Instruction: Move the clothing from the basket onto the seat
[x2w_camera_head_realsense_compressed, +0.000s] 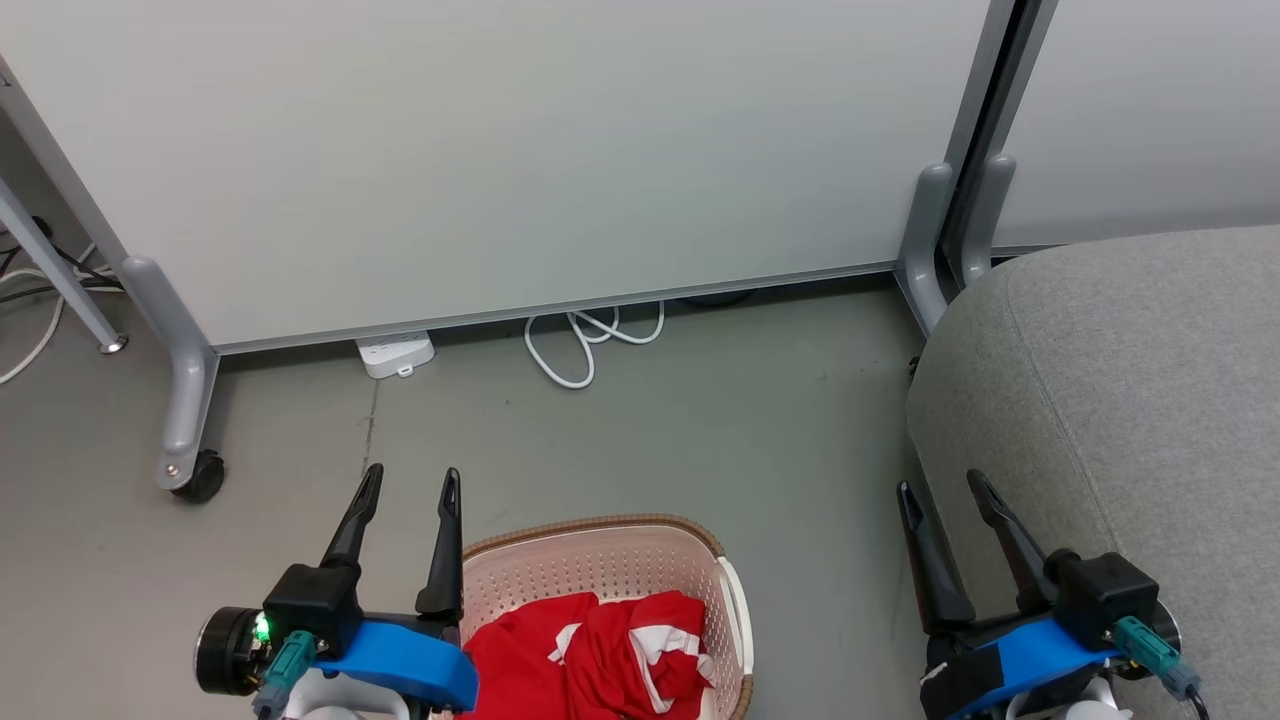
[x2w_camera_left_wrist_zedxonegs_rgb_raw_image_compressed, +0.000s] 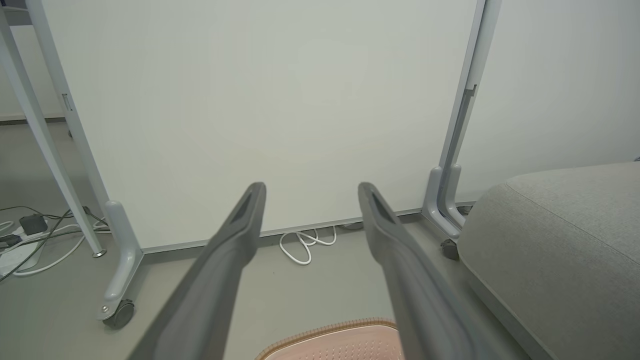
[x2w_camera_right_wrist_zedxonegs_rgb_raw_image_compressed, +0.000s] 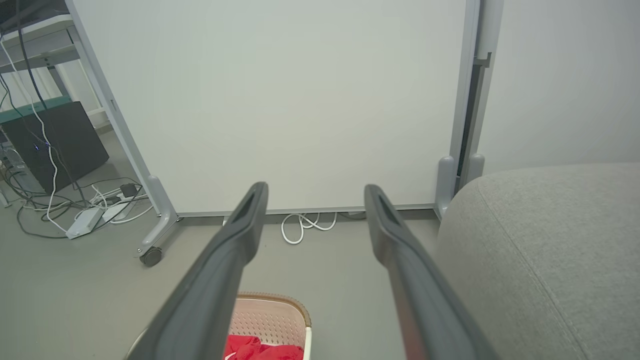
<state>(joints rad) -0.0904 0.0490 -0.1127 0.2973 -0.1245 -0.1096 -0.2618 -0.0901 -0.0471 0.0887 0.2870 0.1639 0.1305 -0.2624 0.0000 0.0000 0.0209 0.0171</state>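
Red clothing with white stripes (x2w_camera_head_realsense_compressed: 590, 650) lies bunched in the cream basket (x2w_camera_head_realsense_compressed: 620, 540), which stands on the floor at the bottom centre of the head view. The basket's brown rim (x2w_camera_left_wrist_zedxonegs_rgb_raw_image_compressed: 330, 330) peeks in at the bottom of the left wrist view, and basket (x2w_camera_right_wrist_zedxonegs_rgb_raw_image_compressed: 272, 312) and clothing (x2w_camera_right_wrist_zedxonegs_rgb_raw_image_compressed: 260, 349) show low in the right wrist view. The grey seat (x2w_camera_head_realsense_compressed: 1130, 400) fills the right side. My left gripper (x2w_camera_head_realsense_compressed: 412, 485) hovers open at the basket's left edge. My right gripper (x2w_camera_head_realsense_compressed: 940, 488) is open beside the seat's front corner. Both hold nothing.
A white partition panel (x2w_camera_head_realsense_compressed: 500, 150) on grey wheeled legs (x2w_camera_head_realsense_compressed: 185, 400) stands across the back. A white power strip (x2w_camera_head_realsense_compressed: 395, 353) and coiled white cable (x2w_camera_head_realsense_compressed: 590, 340) lie at its base. More cables and a dark box (x2w_camera_right_wrist_zedxonegs_rgb_raw_image_compressed: 55, 145) sit at the far left. Grey floor (x2w_camera_head_realsense_compressed: 800, 430) lies between basket and seat.
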